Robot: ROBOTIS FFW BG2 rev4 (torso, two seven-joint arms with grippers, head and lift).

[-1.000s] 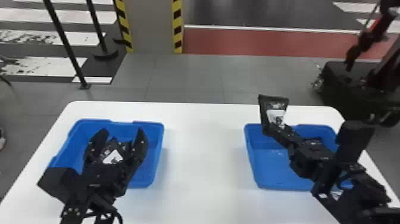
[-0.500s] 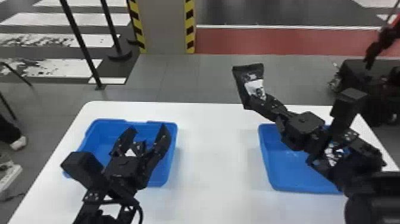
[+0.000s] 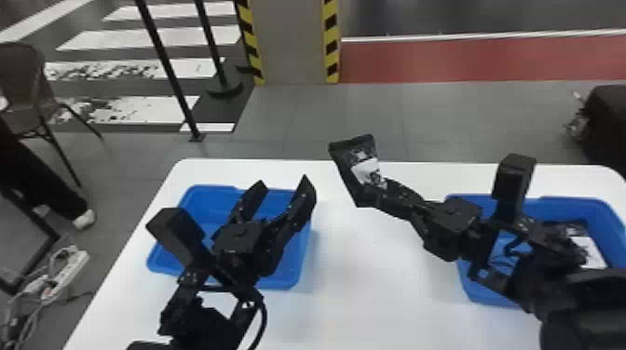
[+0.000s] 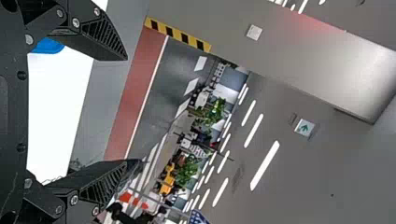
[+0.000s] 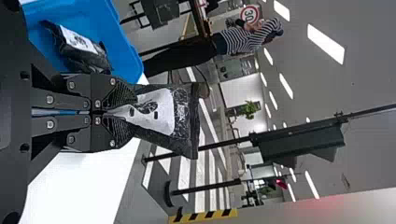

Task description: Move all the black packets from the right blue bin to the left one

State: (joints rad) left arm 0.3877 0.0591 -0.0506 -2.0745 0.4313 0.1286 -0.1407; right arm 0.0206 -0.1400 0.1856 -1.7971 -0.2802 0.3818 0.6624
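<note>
My right gripper point(image 3: 386, 188) is over the table's back middle, between the bins, shut on a black packet point(image 3: 361, 167) with a white label. In the right wrist view, the right gripper point(image 5: 126, 114) pinches one end of that packet point(image 5: 156, 112). My left gripper point(image 3: 284, 195) is above the left blue bin point(image 3: 298, 272), fingers apart and nothing between them; the left gripper point(image 4: 126, 109) is also open in the left wrist view. Packets point(image 5: 81, 46) lie in the left blue bin point(image 5: 133, 65) in the right wrist view. Another packet point(image 3: 588, 249) lies in the right blue bin point(image 3: 477, 295), partly behind the right arm.
The white table point(image 3: 358, 288) spans the space between the bins. The left arm and its wrist camera housing point(image 3: 177, 232) stand over the left bin's near side. Beyond the table are black posts point(image 3: 167, 70) and a chair point(image 3: 28, 88).
The right gripper has moved left with the packet in it, from over the right bin toward the left bin. The head view has shifted leftward. The left gripper remains open over the left bin.
</note>
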